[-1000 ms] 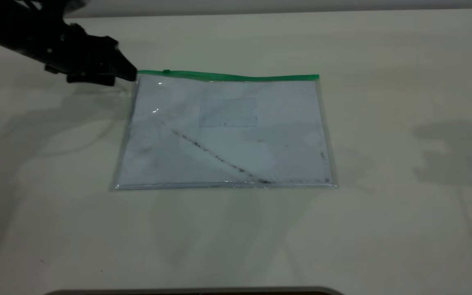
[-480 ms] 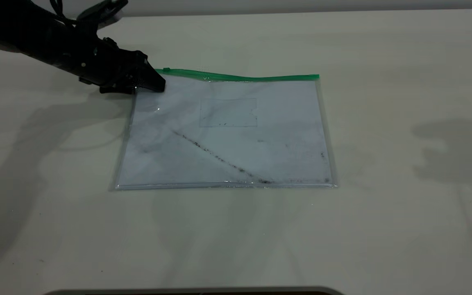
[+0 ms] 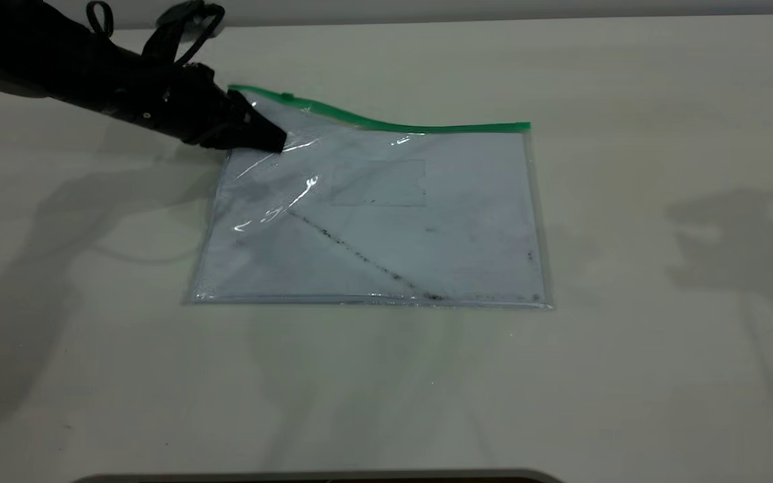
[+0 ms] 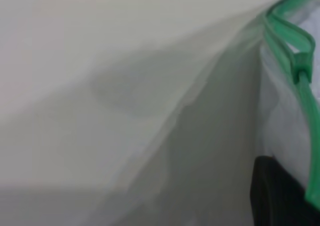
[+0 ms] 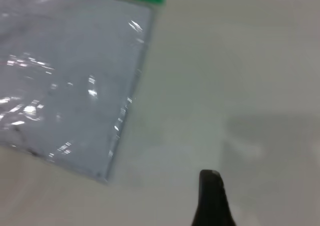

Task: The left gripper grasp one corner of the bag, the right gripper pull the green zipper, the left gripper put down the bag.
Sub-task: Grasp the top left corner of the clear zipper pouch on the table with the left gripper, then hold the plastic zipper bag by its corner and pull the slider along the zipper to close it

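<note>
Now the left gripper [image 3: 262,134] is clenched on the bag's [image 3: 386,221] ten-o'clock corner and has raised it off the table [image 3: 628,369]; the green zipper [image 3: 386,123] arches, ready for pulling. Right gripper's fingers: cannot tell.

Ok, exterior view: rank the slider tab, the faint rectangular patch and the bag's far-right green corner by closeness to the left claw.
1. Slider tab, just behind the left claw.
2. Rectangular patch, mid-bag, to its right.
3. Green zipper end corner, far right.
</note>
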Action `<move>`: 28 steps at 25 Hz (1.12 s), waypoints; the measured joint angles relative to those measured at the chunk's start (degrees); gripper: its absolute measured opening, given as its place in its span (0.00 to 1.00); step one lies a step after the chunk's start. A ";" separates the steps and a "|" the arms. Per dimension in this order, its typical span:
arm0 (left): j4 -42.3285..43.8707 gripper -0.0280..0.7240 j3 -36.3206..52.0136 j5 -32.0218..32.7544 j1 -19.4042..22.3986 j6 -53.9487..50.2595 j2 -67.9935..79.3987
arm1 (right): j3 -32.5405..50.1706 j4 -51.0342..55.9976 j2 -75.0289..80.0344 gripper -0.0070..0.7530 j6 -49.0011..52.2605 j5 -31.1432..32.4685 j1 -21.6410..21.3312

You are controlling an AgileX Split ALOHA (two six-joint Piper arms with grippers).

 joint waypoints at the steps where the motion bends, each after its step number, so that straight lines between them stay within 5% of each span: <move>1: 0.91 0.11 -1.03 2.22 0.00 1.65 0.00 | 0.00 1.60 0.00 0.77 -2.37 -0.09 0.22; 12: 23.96 0.11 -20.84 26.32 -0.86 2.05 0.00 | -0.06 14.59 0.50 0.77 -23.74 -2.68 10.12; 28: 40.67 0.11 -33.10 27.24 -12.82 1.88 0.05 | -15.52 17.82 20.68 0.77 -30.27 -2.83 20.93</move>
